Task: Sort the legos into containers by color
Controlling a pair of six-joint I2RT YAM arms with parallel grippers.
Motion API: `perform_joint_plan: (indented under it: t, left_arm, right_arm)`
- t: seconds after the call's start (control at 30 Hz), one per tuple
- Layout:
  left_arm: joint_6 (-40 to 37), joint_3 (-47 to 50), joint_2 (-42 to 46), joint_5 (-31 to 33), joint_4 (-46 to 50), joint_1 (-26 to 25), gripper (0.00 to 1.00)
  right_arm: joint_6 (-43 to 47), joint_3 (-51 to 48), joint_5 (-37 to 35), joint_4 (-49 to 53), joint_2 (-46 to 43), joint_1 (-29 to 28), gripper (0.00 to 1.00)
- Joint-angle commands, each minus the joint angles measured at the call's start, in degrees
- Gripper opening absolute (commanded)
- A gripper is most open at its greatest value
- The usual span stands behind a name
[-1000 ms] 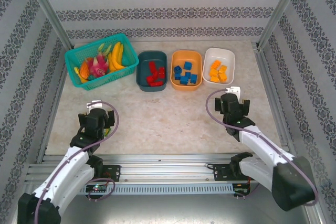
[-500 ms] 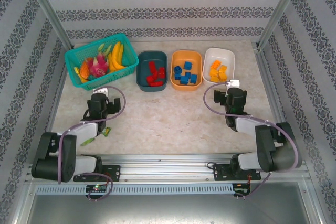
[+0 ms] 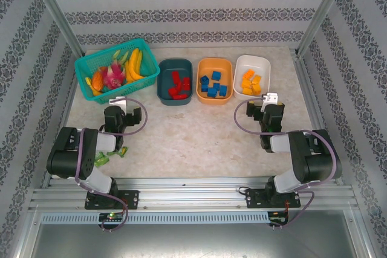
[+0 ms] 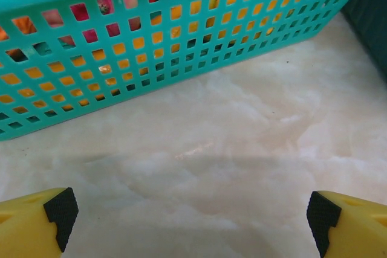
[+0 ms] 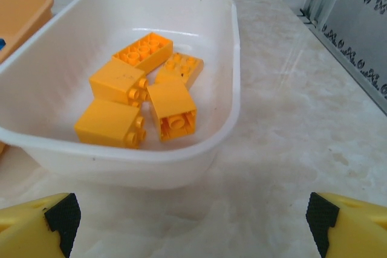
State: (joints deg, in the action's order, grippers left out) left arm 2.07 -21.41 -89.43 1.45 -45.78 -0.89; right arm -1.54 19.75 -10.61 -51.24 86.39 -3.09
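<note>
Yellow legos (image 5: 118, 83) beyond right tool (image 5: 192, 219)

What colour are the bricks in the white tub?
Orange-yellow. The bricks show best in the right wrist view.

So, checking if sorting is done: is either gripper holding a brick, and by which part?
Nothing is held: left gripper stands open facing the mesh basket, right gripper open facing the white tub.

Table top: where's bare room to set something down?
The widest bare patch is the table's middle, between the three tubs behind and the left arm and right arm. A smaller strip lies right of the white tub. Crowded: the back row, basket to tubs, and the green bits by the left arm.
</note>
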Motion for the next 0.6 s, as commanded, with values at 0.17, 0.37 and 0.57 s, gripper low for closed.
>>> perform_joint_plan:
  t: [0.17, 0.37, 0.57]
  left_arm:
    - [-1.1, -2.1, -0.1, -1.5, -1.9, 1.0, 1.0]
    - [-1.3, -2.1, -0.1, -1.3, -2.0, 0.9, 1.0]
    - [-1.4, -2.2, -0.1, -1.3, -1.9, 0.9, 1.0]
  right_arm:
    - [-1.1, 1.5, 0.4, -1.5, 0.1, 0.5, 0.98]
    - [-1.0, 1.4, 0.4, -1.6, 0.1, 0.5, 0.98]
    - [-0.8, 1.6, 1.6, -1.3, 0.1, 0.6, 0.98]
